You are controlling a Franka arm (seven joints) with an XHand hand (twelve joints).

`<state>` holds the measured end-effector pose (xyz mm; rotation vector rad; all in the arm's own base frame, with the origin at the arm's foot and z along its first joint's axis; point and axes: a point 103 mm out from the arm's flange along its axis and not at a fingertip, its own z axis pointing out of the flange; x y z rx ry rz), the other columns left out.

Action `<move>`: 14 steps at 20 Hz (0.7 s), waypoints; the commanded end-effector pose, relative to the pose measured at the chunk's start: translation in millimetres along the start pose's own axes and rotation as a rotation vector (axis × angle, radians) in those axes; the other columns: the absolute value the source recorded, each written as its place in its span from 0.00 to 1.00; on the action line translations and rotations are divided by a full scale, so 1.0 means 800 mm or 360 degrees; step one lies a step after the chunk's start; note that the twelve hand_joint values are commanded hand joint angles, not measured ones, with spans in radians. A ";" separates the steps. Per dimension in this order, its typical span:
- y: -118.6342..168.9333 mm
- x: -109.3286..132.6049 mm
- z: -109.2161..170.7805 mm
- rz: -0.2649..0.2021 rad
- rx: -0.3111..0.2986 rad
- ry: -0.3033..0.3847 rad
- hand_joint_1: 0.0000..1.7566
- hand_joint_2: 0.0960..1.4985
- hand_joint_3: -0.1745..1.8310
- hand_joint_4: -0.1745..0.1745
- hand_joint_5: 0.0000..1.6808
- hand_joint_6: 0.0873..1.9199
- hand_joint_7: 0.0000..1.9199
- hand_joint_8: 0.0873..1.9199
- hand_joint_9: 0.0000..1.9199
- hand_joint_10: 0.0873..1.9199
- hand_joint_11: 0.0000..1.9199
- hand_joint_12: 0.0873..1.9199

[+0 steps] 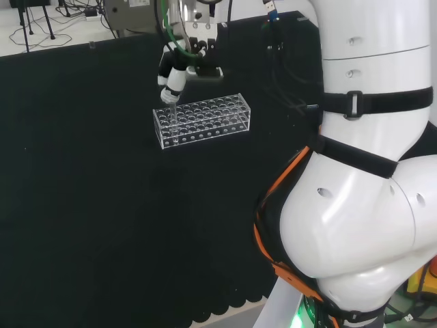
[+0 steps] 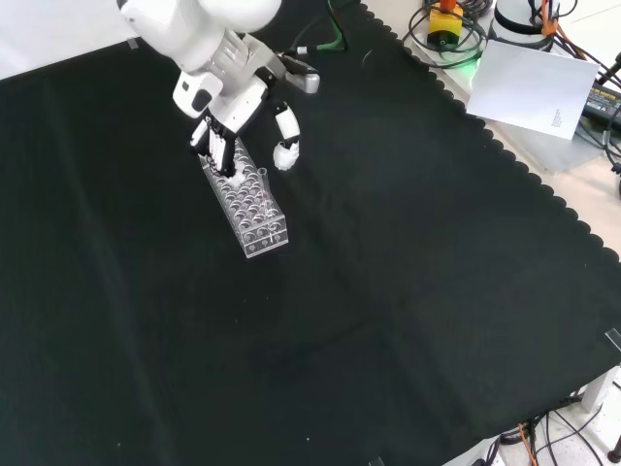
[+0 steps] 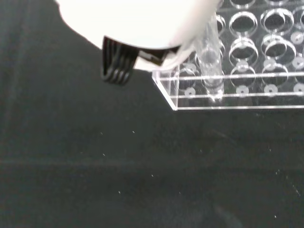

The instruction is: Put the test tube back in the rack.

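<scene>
Fingers pointing down by the test tube, open and not pinching it; thumb sticks out to the right in the front view, clear of the rack. Hand sits directly above the rack's left end in the head view, which is the far end in the front view.

Test tube is upright, lower part already down inside a hole in the clear rack. Wrist view shows it in a hole one in from a corner of the rack, tube bottom low, near the rack's base plate; can't tell if it touches.

Rack is a clear plastic block with rows of round holes, lying flat on the black cloth of the desk. The other holes seen in the wrist view look empty.

White arm links at the right of the head view.
</scene>
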<state>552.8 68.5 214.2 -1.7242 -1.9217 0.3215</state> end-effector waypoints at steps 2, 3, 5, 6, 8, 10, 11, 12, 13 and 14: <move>-0.028 0.009 -0.051 -0.0068 -0.0159 -0.0013 0.64 0.23 0.47 0.36 0.31 0.43 0.29 0.52 0.32 0.48 0.01 0.79; -0.032 0.009 -0.061 -0.0069 -0.0187 -0.0016 0.64 0.23 0.47 0.36 0.31 0.43 0.28 0.52 0.32 0.48 0.01 0.79; -0.039 0.009 -0.079 -0.0070 -0.0237 -0.0025 0.64 0.23 0.47 0.37 0.30 0.43 0.28 0.52 0.32 0.48 0.01 0.79; -0.044 0.009 -0.088 -0.0071 -0.0263 -0.0028 0.64 0.24 0.46 0.37 0.30 0.42 0.28 0.52 0.32 0.48 0.01 0.79; -0.054 0.008 -0.104 -0.0073 -0.0307 -0.0039 0.64 0.24 0.46 0.37 0.30 0.42 0.27 0.52 0.31 0.48 0.01 0.80; -0.063 0.009 -0.118 -0.0075 -0.0345 -0.0050 0.64 0.24 0.46 0.38 0.30 0.42 0.27 0.52 0.31 0.49 0.01 0.80; -0.068 0.009 -0.124 -0.0076 -0.0361 -0.0055 0.64 0.24 0.46 0.38 0.30 0.42 0.27 0.52 0.31 0.49 0.01 0.80; -0.072 0.010 -0.130 -0.0075 -0.0376 -0.0066 0.64 0.24 0.46 0.38 0.30 0.42 0.27 0.52 0.31 0.49 0.01 0.80; -0.076 0.010 -0.135 -0.0075 -0.0389 -0.0073 0.64 0.24 0.46 0.38 0.30 0.42 0.27 0.52 0.31 0.48 0.01 0.80; -0.081 0.011 -0.141 -0.0074 -0.0405 -0.0079 0.64 0.24 0.46 0.38 0.30 0.42 0.27 0.52 0.31 0.48 0.01 0.80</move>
